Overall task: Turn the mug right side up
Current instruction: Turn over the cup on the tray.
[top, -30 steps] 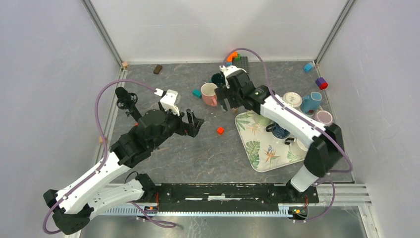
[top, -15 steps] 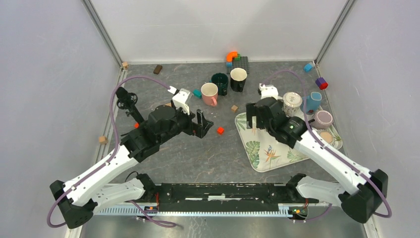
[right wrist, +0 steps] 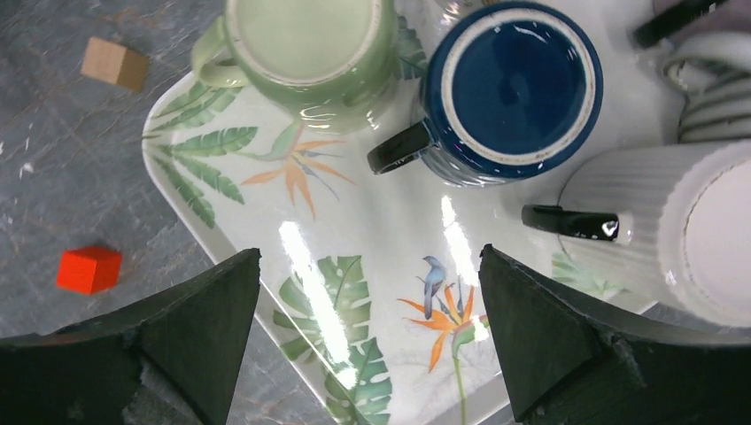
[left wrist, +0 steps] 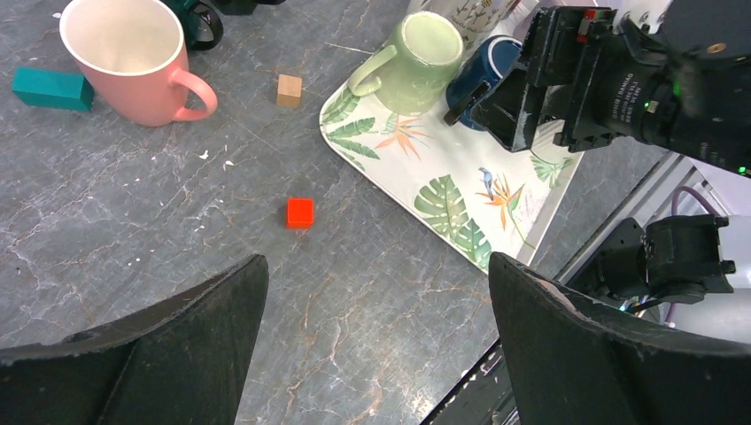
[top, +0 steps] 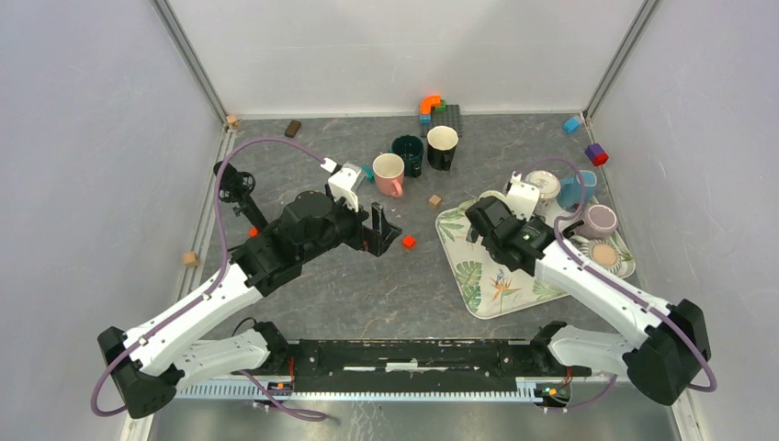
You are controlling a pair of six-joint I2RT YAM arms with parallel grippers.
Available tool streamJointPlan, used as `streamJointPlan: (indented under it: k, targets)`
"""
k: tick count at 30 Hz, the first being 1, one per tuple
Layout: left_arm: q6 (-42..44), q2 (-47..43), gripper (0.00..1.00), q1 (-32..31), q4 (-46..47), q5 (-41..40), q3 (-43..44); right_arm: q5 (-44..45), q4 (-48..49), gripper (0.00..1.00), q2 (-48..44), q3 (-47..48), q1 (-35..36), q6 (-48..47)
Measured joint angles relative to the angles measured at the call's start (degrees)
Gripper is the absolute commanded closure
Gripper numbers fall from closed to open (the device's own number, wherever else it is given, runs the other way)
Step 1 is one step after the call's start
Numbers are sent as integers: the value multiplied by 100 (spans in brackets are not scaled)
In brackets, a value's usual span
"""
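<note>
Hovering over the grey bench (top: 367, 294) left of centre, my left pincer (left wrist: 376, 266) has its fingers spread wide with nothing between them. A small red cube (left wrist: 299, 212) lies on the stone just beyond it. At the upper left of that wrist view a pink mug (left wrist: 133, 57) stands upright, mouth up. Further right, the leaf-print tray (right wrist: 354, 292) carries more mugs. A green mug (right wrist: 305, 49) sits at its upper left corner with a blue mug (right wrist: 514, 80) just beside it. Both seem bottom up, and the blue one's black handle points lower left. My right pincer (right wrist: 367, 266) hangs above the tray, fingers wide apart and empty. At the far right sits a white ribbed mug (right wrist: 673, 204); I cannot tell how it stands.
</note>
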Motion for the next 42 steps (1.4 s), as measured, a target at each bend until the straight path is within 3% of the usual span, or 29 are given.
streamJointPlan:
  k: [11,27,32,42]
  targets:
    - [2,0,0,0,-2,0,0,243,-57,5,304,-238,-804,2511]
    - [39,0,0,0,-2,2,-2,-267,686,12,802,-632,-1478,3287]
    - [42,0,0,0,-2,4,-2,-466,820,23,1082,-632,-1609,3333]
    - [42,0,0,0,-2,7,-20,-774,966,55,1224,-662,-1744,3136]
